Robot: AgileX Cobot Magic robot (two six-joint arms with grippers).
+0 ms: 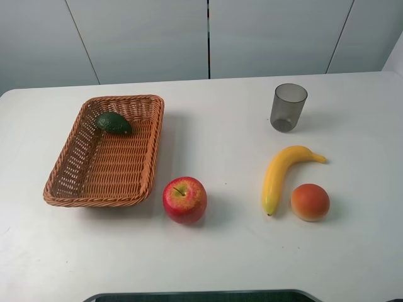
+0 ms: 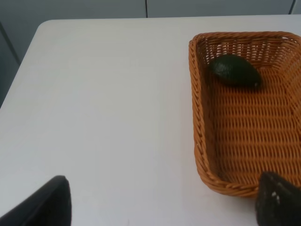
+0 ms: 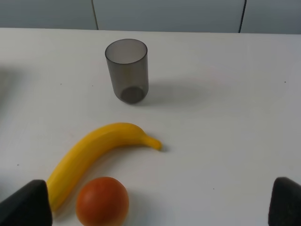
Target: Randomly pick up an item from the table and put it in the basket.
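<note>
The half avocado [image 1: 114, 123] lies skin up in the far corner of the wicker basket [image 1: 82, 182] on the left of the white table [image 1: 220, 251]; its cut face is hidden. It also shows in the left wrist view [image 2: 235, 70], inside the basket [image 2: 202, 141]. No arm shows in the exterior high view. My left gripper [image 2: 162, 202] is open and empty, its fingertips [image 2: 47, 202] wide apart over the table beside the basket's near corner. My right gripper [image 3: 160, 202] is open and empty, above the table near the orange fruit.
A red apple [image 1: 184, 199] stands right of the basket's near corner. A banana [image 1: 280, 175], a round orange fruit [image 1: 310, 202] and a grey translucent cup [image 1: 288, 107] stand on the right half. They also show in the right wrist view: banana [image 3: 94, 153], fruit [image 3: 102, 201], cup [image 3: 127, 70].
</note>
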